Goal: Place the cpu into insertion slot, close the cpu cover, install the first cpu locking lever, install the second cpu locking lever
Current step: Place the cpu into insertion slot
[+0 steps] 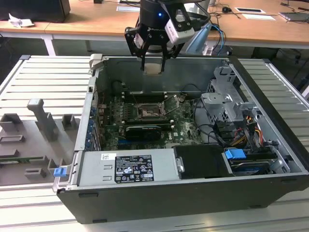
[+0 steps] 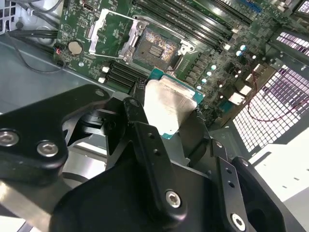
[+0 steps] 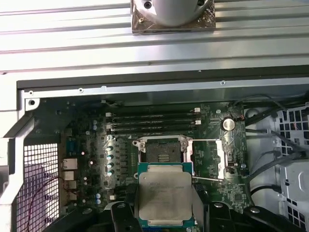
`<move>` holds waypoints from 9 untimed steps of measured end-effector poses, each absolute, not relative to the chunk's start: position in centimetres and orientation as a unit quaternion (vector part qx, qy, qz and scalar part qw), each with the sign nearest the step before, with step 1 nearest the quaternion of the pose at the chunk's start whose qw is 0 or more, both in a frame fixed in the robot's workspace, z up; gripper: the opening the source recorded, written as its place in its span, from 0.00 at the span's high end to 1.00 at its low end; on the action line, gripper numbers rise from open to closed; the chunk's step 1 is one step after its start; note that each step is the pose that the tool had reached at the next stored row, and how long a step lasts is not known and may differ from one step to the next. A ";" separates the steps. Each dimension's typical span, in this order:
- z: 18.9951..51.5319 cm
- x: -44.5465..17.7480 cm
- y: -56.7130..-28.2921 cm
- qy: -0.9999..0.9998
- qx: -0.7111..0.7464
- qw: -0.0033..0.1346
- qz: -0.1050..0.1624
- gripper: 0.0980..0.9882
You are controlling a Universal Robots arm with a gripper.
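Note:
My gripper (image 1: 153, 59) hangs over the back wall of the open computer case, shut on the cpu (image 1: 153, 65), a pale silver square chip. In both wrist views the cpu (image 3: 164, 195) (image 2: 170, 102) sits between two black fingers (image 3: 119, 213) (image 2: 141, 123), above the green board. The insertion slot (image 1: 146, 112) (image 3: 162, 150) (image 2: 155, 46) lies bare below, with a dark centre. The cpu cover (image 1: 172, 103) (image 3: 219, 155) (image 2: 99, 30) is a thin metal frame, swung open beside the slot. A thin wire lever (image 3: 207, 179) stands loose near it.
Long memory slots (image 3: 154, 121) run behind the socket, and a black card (image 1: 142, 131) lies in front of it. A silver power supply (image 1: 128, 166) and a drive cage (image 1: 227, 104) with cables crowd the case. Grey fixtures (image 1: 43, 121) stand on the slatted table at the exterior view's left.

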State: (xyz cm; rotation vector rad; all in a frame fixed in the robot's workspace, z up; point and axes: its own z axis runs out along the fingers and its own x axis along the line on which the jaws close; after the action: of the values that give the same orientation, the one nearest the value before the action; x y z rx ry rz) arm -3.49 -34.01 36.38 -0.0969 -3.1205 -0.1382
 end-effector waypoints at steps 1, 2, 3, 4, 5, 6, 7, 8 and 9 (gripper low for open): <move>36.3 -3.5 -34.0 -0.998 -0.034 0.008 -0.044 0.52; 36.3 -3.5 -34.0 -0.998 -0.040 0.008 -0.044 0.52; 36.3 -3.5 -34.0 -0.998 -0.043 0.008 -0.044 0.52; 36.2 -3.5 -34.0 -0.998 -0.044 0.008 -0.044 0.52; 36.2 -3.5 -34.0 -0.998 -0.046 0.008 -0.044 0.52; 36.2 -3.5 -34.0 -0.998 -0.049 0.008 -0.044 0.52; 36.2 -3.5 -34.0 -0.997 -0.056 0.007 -0.044 0.52; 36.2 -3.5 -34.0 -0.997 -0.059 0.007 -0.044 0.52; 36.2 -3.5 -34.0 -0.997 -0.061 0.007 -0.044 0.52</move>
State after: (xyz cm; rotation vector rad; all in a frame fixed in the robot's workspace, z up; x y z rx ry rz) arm -3.49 -34.01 36.17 -0.1922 -3.1187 -0.1387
